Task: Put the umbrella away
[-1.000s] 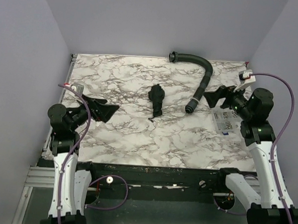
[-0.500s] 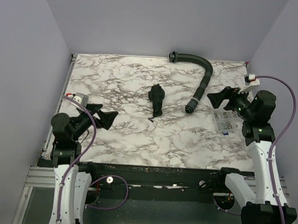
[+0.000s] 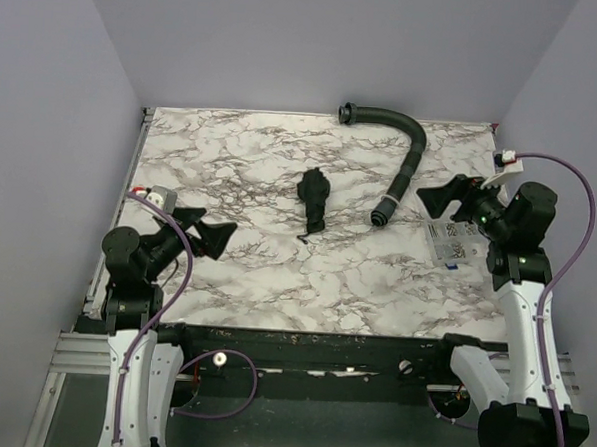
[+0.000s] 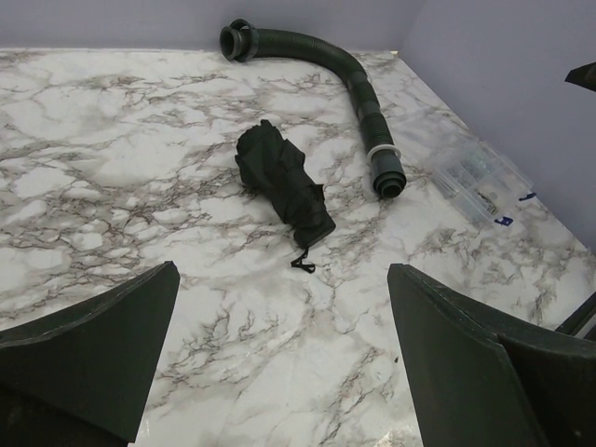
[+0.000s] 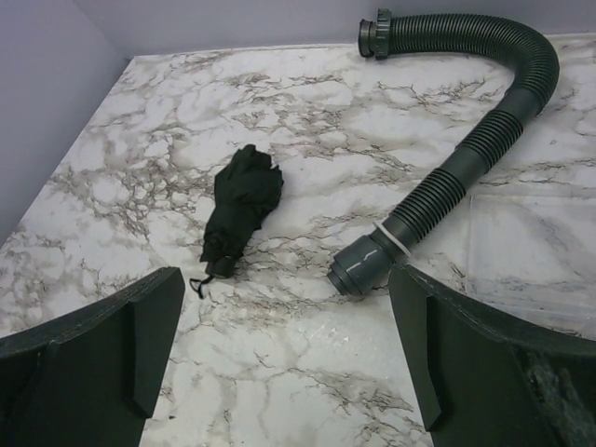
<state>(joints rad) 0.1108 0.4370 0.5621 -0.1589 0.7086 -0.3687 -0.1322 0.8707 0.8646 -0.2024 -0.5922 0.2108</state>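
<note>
The umbrella (image 3: 313,197) lies folded as a short black bundle near the middle of the marble table, handle end and wrist loop toward the near edge. It also shows in the left wrist view (image 4: 282,184) and the right wrist view (image 5: 240,204). My left gripper (image 3: 211,230) hangs open over the table's left side, well short of the umbrella, with nothing between its fingers (image 4: 93,354). My right gripper (image 3: 440,198) stands open at the right, apart from the umbrella, its fingers (image 5: 475,358) empty.
A curved black ribbed hose (image 3: 404,159) runs from the back edge down to a grey cuff (image 5: 365,265) right of the umbrella. A clear plastic box (image 3: 454,242) lies by the right edge. Purple walls close in the table on three sides.
The left arm shifted only slightly over the last second. The right gripper shifted slightly right and down. The umbrella and hose have not moved.
</note>
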